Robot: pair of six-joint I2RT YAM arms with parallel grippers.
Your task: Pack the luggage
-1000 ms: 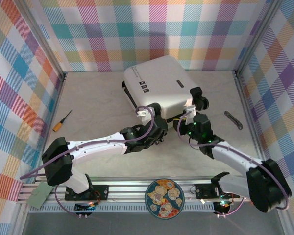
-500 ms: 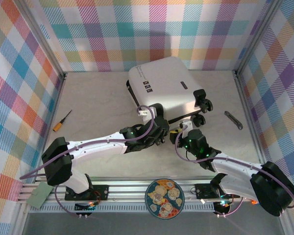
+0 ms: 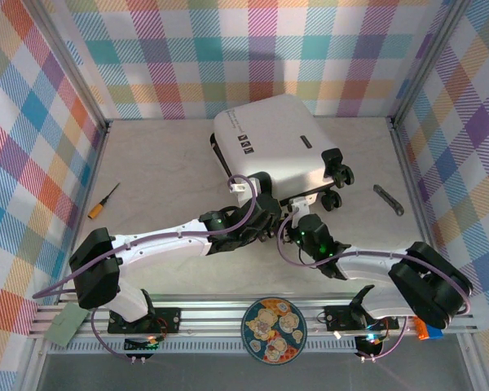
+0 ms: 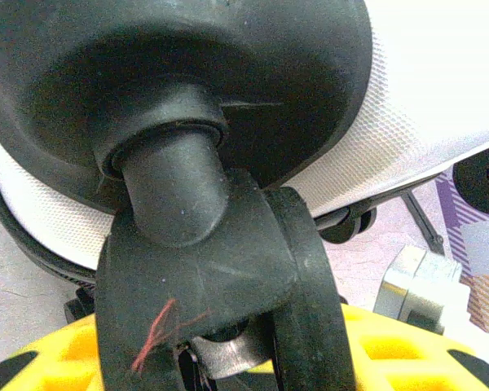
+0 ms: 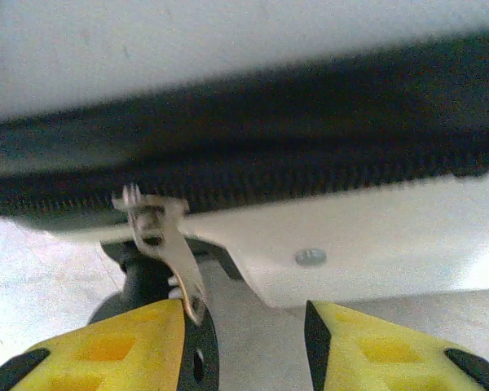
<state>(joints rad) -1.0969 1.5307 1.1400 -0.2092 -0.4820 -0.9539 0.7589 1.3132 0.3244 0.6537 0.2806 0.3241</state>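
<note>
Zipping-up stage, most likely, on the small white hard-shell suitcase [image 3: 273, 142], lying shut at the far middle of the table.

Left gripper [image 4: 228, 358] apparently clamped on a black caster wheel [image 4: 204, 277] at the case's near edge, seemingly to steady it. Right gripper [image 5: 244, 342] with yellow fingers apart just below the black zipper band [image 5: 310, 155], thin silver zipper pull [image 5: 167, 252] hanging against one fingertip, not pinched. Next: centring on that pull, closing squarely, then dragging along the band without slipping off. Hard to tell how far the zipper has run; contents hidden under the shell; finger contact on the wheel cut off at the frame's bottom.
</note>
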